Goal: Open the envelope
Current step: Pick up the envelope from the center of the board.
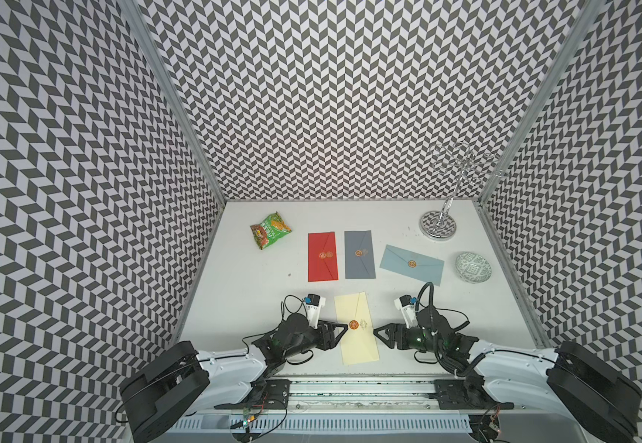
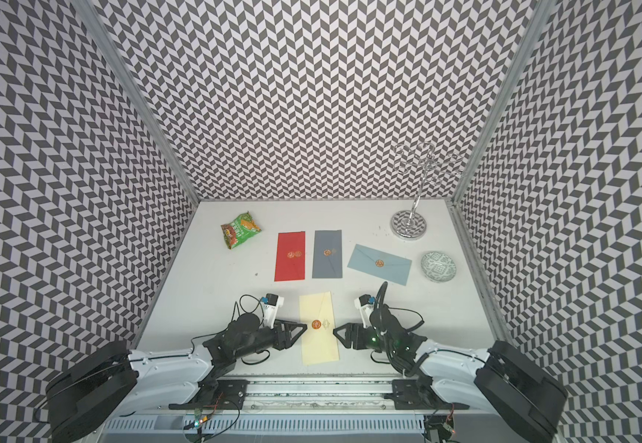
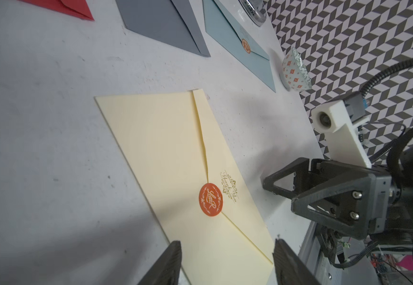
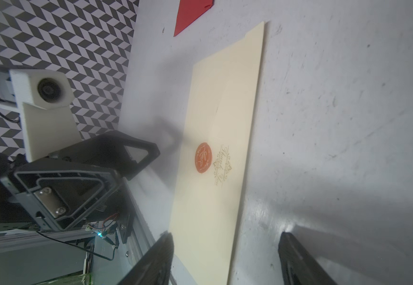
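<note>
Cream envelope [image 1: 356, 330], flat on the white table [image 1: 258, 291], directly between the two arms. Held shut by a round orange sticker [image 1: 353, 325] at its middle. Long axis running away from the robot's base toward the back, leaning slightly. Judged to be the task's envelope, as the only one within reach of both arms.

Left gripper [image 1: 340, 330] at the cream envelope's left long edge, fingers spread and holding nothing. Tips reaching just over that edge, pointed at the sticker. Touching the paper or hovering above it: impossible to tell. From the left wrist, cream paper visible in the gap between the two dark fingers [image 3: 171, 261].

Right gripper [image 1: 381, 334] just beside the cream envelope's right long edge, also spread and empty. Aimed across the short axis at the same sticker.

Triangular flap hinged along the cream envelope's right long edge, its point pinned under the sticker. Free flap edges therefore facing the left gripper.

Probably the deciding relation: left gripper nearer the sticker and on the flap's open side, so better placed to lift. Right gripper on the hinge side, better placed to hold the paper down.

Beyond the cream envelope's far end, well apart from both grippers: red envelope [image 1: 322, 256], grey envelope [image 1: 359, 254] and light-blue envelope [image 1: 411, 264], all stickered shut.
</note>
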You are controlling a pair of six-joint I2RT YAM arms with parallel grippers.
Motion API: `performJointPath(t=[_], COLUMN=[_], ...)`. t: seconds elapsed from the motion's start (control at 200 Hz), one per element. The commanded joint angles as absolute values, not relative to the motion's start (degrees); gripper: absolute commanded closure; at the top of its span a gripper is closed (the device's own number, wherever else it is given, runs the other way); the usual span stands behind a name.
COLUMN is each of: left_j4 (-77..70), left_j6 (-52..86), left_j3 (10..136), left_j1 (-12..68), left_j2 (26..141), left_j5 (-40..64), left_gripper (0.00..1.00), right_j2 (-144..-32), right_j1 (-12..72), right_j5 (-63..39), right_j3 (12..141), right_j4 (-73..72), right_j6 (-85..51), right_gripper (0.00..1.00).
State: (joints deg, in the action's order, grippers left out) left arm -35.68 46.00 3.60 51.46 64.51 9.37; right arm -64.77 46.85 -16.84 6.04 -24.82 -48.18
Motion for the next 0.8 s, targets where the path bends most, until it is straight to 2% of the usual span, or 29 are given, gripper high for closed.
performJointPath(t=[0.0,0.235,0.351,0.616,0.796], left_j4=[-38.84,-39.71,-36.89,-37.8,-39.06], left_j6=[45.99,44.93,46.58,47.4,47.65], left_j3=[4.18,6.15,6.71,5.42,5.43], left_j1=[53.03,53.57,54.57,54.84,54.81], left_j2=[66.35,71.37,72.32,72.15,73.15], left_j5=[7.58,8.02,4.29,3.42,3.69], left_gripper=[0.38,0.39,0.42,0.46,0.45], right_j2=[-67.96,-72.43,-73.27,-72.96,-72.47], right_j1=[47.49,48.16,48.67,49.37,49.87], right_j5=[-18.22,-18.65,-17.95,-18.81,-16.63], right_j3=[5.43,6.86,7.03,6.59,6.19], right_j4=[-26.96,-28.44,-28.59,-31.34,-31.38], right_j6=[-49.69,-49.73,-50.5,-52.94,-55.77], right_gripper=[0.31,0.32,0.33,0.36,0.36])
